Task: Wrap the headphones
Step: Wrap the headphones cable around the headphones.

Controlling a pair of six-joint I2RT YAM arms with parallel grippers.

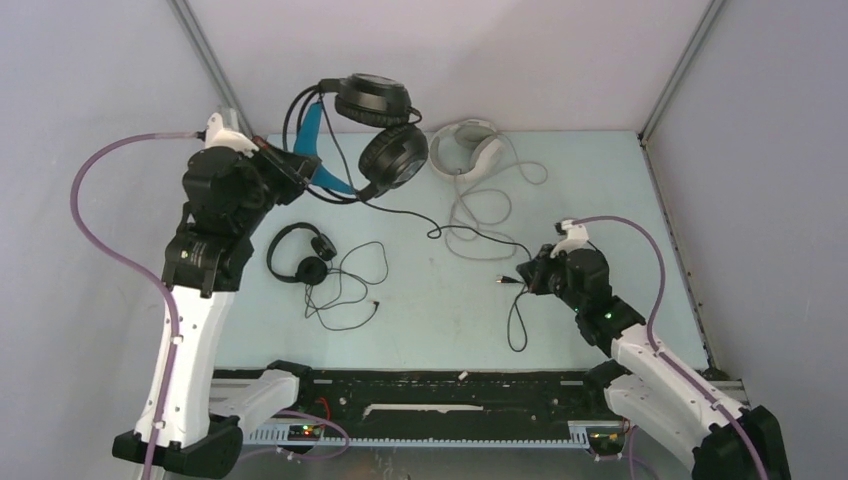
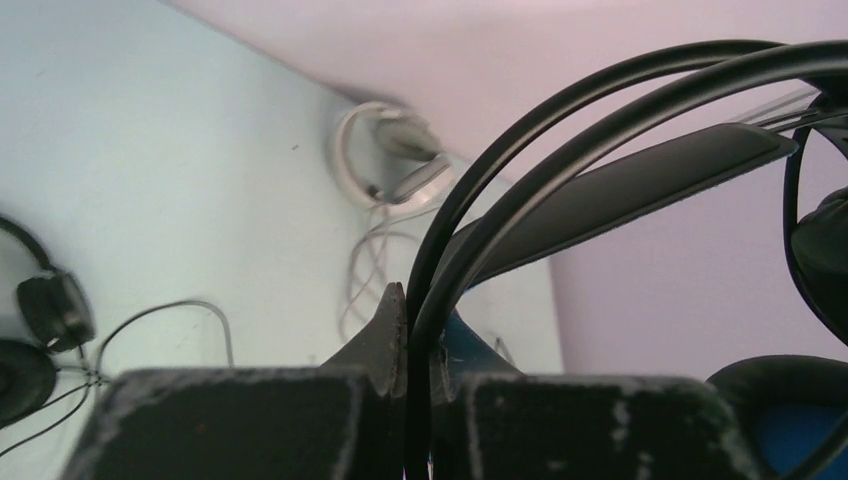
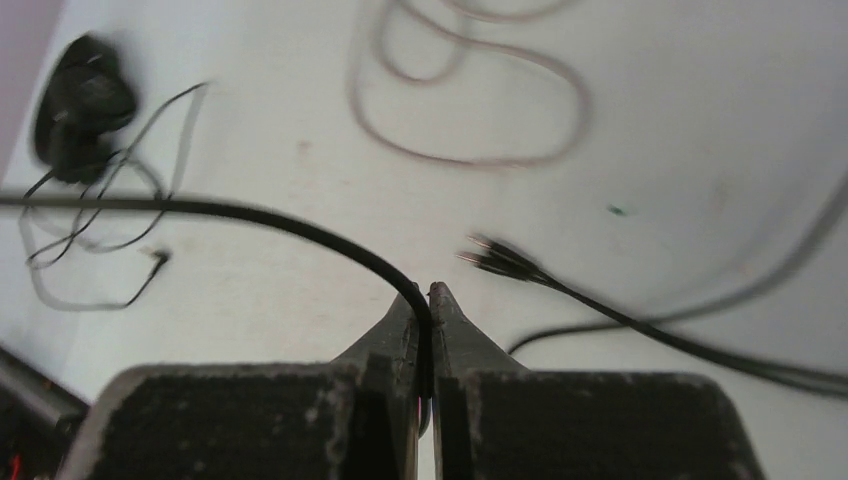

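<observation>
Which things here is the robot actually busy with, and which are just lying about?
Busy with: bulky black headphones, headband clamped in left tool; their black cord, pinched in right tool.
Lying about, untouched: white headphones; small black headphones.

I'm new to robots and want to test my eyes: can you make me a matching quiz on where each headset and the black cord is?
1 bulky black headphones; 2 white-grey headphones; 3 small black headphones; 4 black cord.
A flat at table far edge; B pinched in right gripper; C held up by left gripper; D flat beside left arm.
Pairs: 1-C, 2-A, 3-D, 4-B.
</observation>
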